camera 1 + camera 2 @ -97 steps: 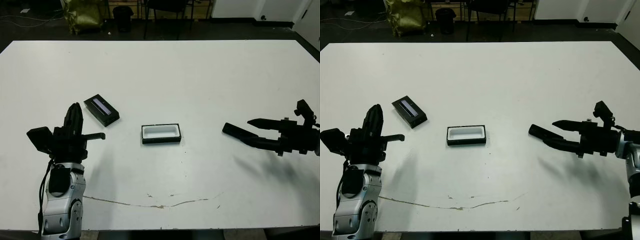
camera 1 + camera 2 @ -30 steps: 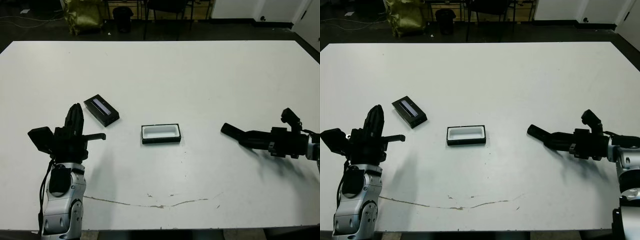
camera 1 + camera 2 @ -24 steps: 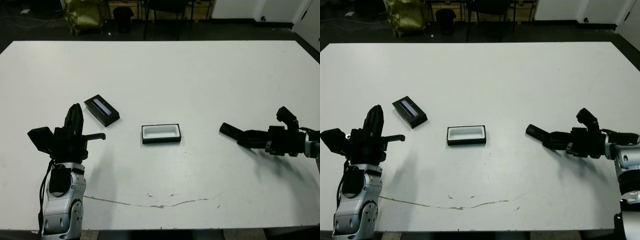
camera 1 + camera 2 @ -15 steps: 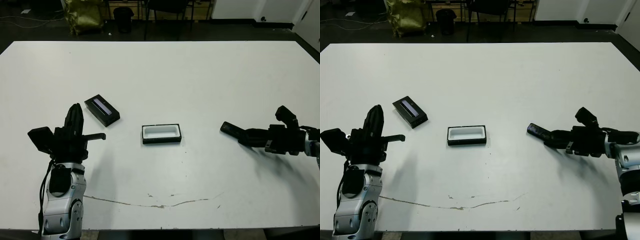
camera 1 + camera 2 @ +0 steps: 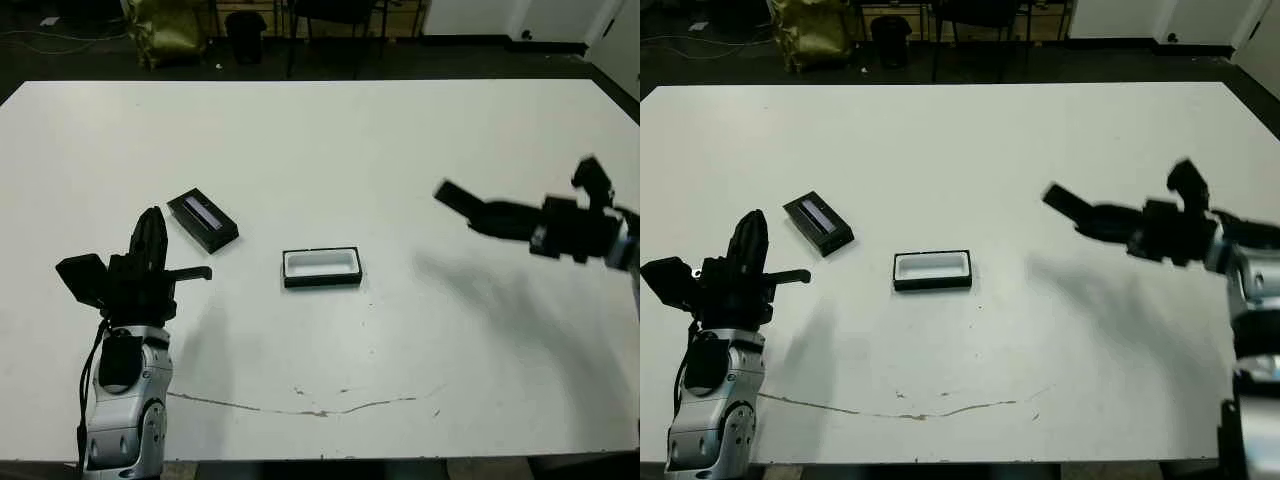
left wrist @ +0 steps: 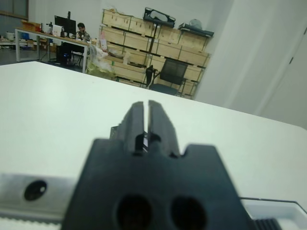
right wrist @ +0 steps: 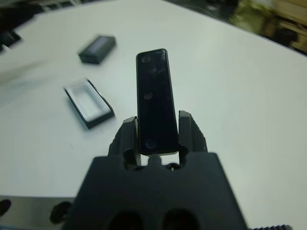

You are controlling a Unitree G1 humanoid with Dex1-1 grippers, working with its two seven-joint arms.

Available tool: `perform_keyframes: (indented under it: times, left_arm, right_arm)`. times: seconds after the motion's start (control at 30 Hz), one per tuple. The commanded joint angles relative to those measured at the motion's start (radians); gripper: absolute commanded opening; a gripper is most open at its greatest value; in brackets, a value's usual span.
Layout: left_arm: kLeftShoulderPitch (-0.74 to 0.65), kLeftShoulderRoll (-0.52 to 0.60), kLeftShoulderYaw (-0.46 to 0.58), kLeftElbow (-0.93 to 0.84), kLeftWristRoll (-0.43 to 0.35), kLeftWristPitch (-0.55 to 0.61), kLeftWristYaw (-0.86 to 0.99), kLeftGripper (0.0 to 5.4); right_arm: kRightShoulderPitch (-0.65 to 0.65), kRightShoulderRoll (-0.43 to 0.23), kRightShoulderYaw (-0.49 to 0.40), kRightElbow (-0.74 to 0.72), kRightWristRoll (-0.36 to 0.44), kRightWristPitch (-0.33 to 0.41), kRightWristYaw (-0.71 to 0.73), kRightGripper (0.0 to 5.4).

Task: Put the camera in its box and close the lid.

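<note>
Table (image 5: 330, 140): white, wide, a thin crack-like line near its front edge. Right gripper (image 7: 158, 132) is raised above the table's right side, its two fingers clamped on the near end of the camera (image 7: 154, 96); most of the slim black body sticks out forward past the fingertips, unsupported, pointing roughly toward table centre. Left gripper (image 6: 142, 120) is held about level over the near left of the table, fingers pressed nearly together with only a sliver of gap, holding nothing. Lid (image 5: 203, 219) lies flat at left-centre, angled, pale strip upward, just beyond the left gripper and apart from the box. Box (image 5: 321, 267) sits at table centre, white inside showing and vacant, well apart from the camera and to the robot's left of it. Risks, as judgement: grip is on one short end of a glossy body, so the camera could pivot or slide between the fingers during the carry. Camera is only a little smaller than the tray, so any yaw mismatch at lowering would catch a corner on the rim and leave it tilted, or shove the light box across the table. Release from height could bounce it out. A tilted camera would also stop the lid seating later.
</note>
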Motion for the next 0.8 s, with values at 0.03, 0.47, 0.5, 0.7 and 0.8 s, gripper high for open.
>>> perform_keyframes:
  times: [0.03,0.47,0.5,0.7,0.8]
  left_arm:
    - [0.022,0.002,0.0,0.005,0.004,0.016,0.007,0.0]
    - [0.028,0.002,-0.003,0.014,0.008,0.005,0.006,0.0]
    - [0.028,0.002,-0.003,0.013,0.006,0.005,0.005,0.0]
    - [0.026,0.001,-0.004,0.017,0.001,0.0,0.003,0.0]
    - [0.025,0.0,-0.005,0.018,0.004,-0.001,0.005,0.0]
  right_arm:
    - [-0.062,0.03,0.044,-0.011,-0.024,0.0,0.023,0.54]
    - [-0.206,0.191,0.274,-0.015,-0.155,-0.026,0.117,0.53]
    - [-0.213,0.204,0.29,-0.013,-0.164,-0.006,0.118,0.53]
    - [-0.194,0.247,0.341,-0.053,-0.201,0.011,0.101,0.53]
    - [-0.196,0.264,0.361,-0.04,-0.214,0.015,0.106,0.53]
